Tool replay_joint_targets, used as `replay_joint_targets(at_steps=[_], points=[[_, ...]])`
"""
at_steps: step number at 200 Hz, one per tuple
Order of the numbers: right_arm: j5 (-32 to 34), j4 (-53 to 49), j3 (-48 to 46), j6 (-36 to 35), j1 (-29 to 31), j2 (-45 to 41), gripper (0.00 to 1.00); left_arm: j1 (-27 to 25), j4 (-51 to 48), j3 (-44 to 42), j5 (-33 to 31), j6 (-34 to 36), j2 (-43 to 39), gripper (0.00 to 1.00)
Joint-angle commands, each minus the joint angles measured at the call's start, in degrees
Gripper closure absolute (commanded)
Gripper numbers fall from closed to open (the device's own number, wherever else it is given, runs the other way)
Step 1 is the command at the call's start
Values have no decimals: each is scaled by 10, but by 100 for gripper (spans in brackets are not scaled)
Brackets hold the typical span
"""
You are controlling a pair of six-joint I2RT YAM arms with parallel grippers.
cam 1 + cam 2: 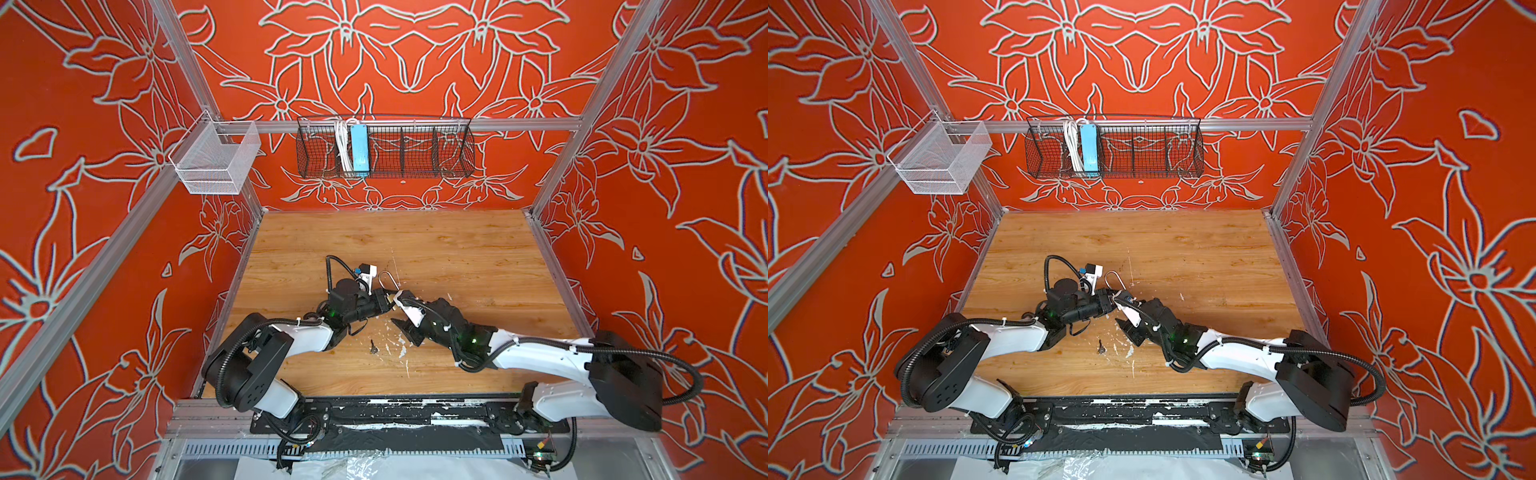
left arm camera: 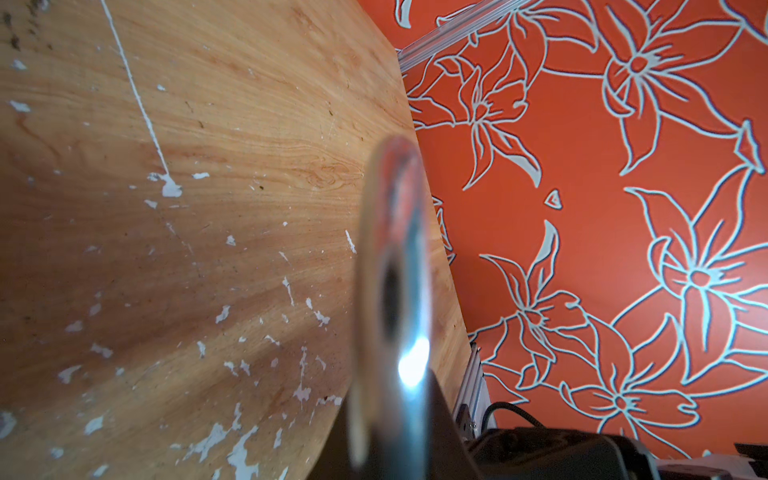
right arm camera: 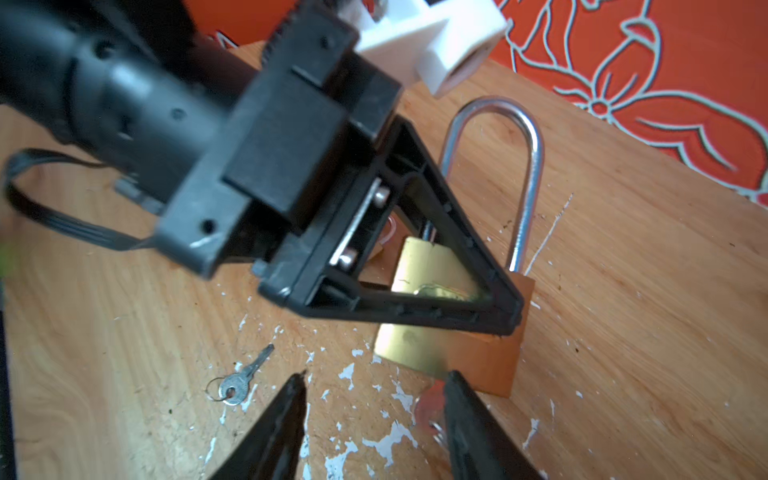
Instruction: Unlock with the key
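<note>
A brass padlock [image 3: 415,349] with a long silver shackle [image 3: 528,166] stands shackle-up just over the wooden table [image 1: 457,257]. My left gripper [image 1: 384,299] is shut on its body, and one black finger [image 3: 457,266] lies across the brass face. In the left wrist view the shackle [image 2: 390,270] is a close blur. A small silver key [image 3: 239,380] on a ring lies flat on the table in both top views [image 1: 373,347] [image 1: 1101,346]. My right gripper [image 3: 374,386] is open at the padlock's bottom edge. A blurred reddish round thing [image 3: 428,405] sits by one finger.
White paint flecks [image 3: 390,436] mark the wood around the key. On the back wall hang a black wire basket [image 1: 415,149] holding a blue power strip [image 1: 359,151], and a white mesh basket [image 1: 216,160] at the left corner. Red patterned walls close three sides.
</note>
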Motion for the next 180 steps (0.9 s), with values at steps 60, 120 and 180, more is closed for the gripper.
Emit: replay_joint_targets(at_steps=[60,120,180], points=[[82,-55,38,-14,3,28,62,8,44,6,12,-8,-22,100],[76,-67,52,-8,3,45,71,10,52,2,10,-12,-19,100],[85,-74,64,1,3,62,83,12,54,-2,6,-14,-19,100]])
